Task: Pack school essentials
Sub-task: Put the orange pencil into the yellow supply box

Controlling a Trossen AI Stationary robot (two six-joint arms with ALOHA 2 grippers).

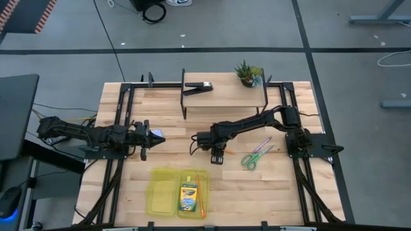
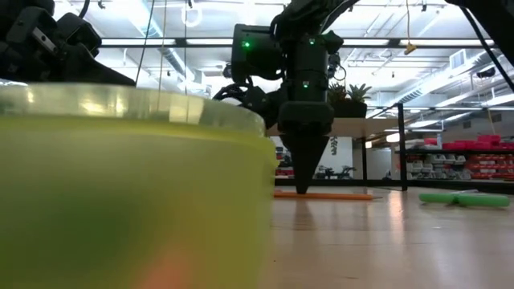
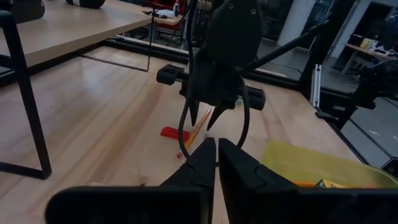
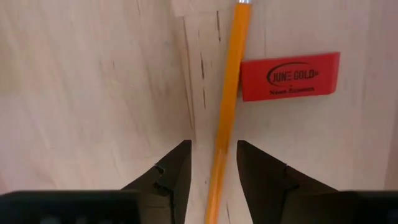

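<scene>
My right gripper [image 4: 213, 163] points straight down near the table's middle, open. Its fingers stand on either side of the orange pencil [image 4: 229, 93] lying on the wood, with gaps showing. The short red piece [image 4: 290, 75] lies just beside the pencil. My left gripper [image 3: 216, 155] is shut at the table's left and faces the right arm. A pale bluish-white block [image 1: 157, 135] shows at its tips in the high view. The green-handled scissors [image 1: 249, 160] and the pink-purple pencil [image 1: 262, 146] lie to the right. The crayon box [image 1: 187, 196] lies in the yellow-green tray [image 1: 160, 191]. My left gripper is shut with the pale block [image 1: 157, 135] right at its fingertips in the high view. Its own wrist view shows nothing between the fingers, so I cannot tell whether it touches the block.
A second orange pencil [image 1: 200, 196] lies in the tray beside the crayon box. A raised wooden shelf [image 1: 225, 96] at the far side carries the black clip-like tool [image 1: 199, 85] and the small potted plant [image 1: 247, 74]. Bare wood lies right of the tray.
</scene>
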